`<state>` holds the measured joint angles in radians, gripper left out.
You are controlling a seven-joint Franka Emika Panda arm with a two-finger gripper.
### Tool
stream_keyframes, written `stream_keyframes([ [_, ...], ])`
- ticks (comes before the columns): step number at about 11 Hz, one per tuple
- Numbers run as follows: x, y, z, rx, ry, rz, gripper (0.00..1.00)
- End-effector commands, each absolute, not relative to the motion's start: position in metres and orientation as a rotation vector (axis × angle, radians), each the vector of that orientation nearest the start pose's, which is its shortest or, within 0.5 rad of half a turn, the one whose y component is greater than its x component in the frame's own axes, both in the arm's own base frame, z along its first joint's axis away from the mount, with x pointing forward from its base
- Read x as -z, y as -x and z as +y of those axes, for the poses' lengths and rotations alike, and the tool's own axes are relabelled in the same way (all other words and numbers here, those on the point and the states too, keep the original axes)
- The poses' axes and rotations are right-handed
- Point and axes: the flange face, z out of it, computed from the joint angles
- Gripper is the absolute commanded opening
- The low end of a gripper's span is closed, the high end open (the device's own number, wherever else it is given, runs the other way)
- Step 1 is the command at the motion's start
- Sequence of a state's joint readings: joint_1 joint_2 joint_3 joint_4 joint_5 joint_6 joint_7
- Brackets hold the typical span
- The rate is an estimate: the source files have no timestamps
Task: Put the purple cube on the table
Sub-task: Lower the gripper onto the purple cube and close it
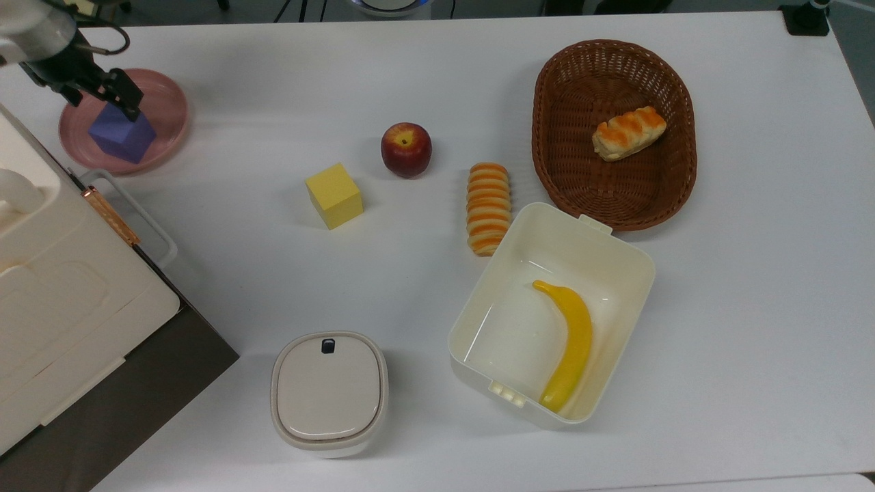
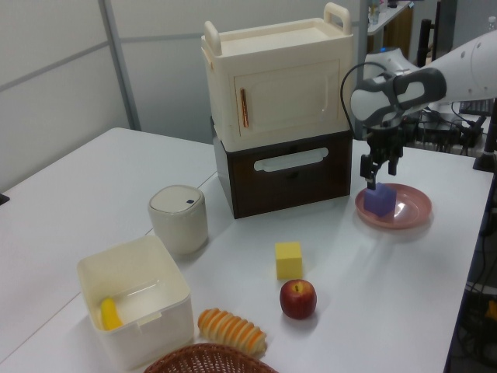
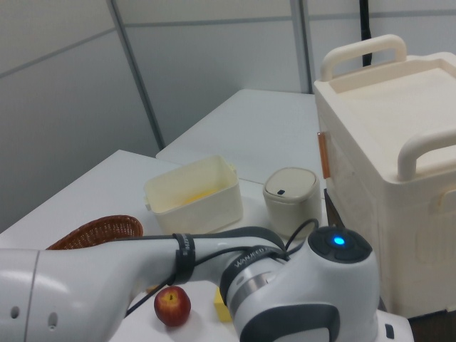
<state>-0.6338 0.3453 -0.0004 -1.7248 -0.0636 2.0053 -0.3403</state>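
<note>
- Fingers (image 1: 128, 102) are seen spread apart, pointing down over the purple cube (image 1: 123, 134), one dark tip at each side of its top; contact with the cube cannot be told.
- Gripper (image 2: 380, 172) is shown in the left view just above the cube, with the white arm (image 2: 458, 66) reaching in from the left view's right.
- Purple cube is found sitting in the pink plate (image 1: 167, 102), close to the table's (image 1: 437, 75) far-left corner in the top view.
- White table is laid out broad and plain; grey partition walls (image 2: 54, 85) are seen behind it in the left view.
- Cream cabinet (image 2: 276, 81) on a dark drawer unit (image 2: 283, 175) is placed at the table's left edge in the top view, just beside the plate.
- Yellow cube (image 1: 333, 195) and apple (image 1: 406, 149) are set near the table's middle, well apart from the plate.
- Wicker basket (image 1: 677, 171) is placed toward the far-right corner, holding a bread roll (image 1: 629, 132).
</note>
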Motion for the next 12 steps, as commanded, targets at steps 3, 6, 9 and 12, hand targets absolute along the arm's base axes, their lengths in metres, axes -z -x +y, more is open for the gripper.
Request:
stream_keyframes([
  [3, -0.351, -0.516, -0.388, -0.174, 3.157, 0.369, 1.0],
  [6, -0.328, -0.517, -0.383, -0.174, 3.156, 0.357, 0.93],
  [9, -0.334, -0.514, -0.385, -0.156, 3.162, 0.361, 0.39],
  [12, -0.366, -0.517, -0.37, -0.149, 3.166, 0.354, 0.38],
])
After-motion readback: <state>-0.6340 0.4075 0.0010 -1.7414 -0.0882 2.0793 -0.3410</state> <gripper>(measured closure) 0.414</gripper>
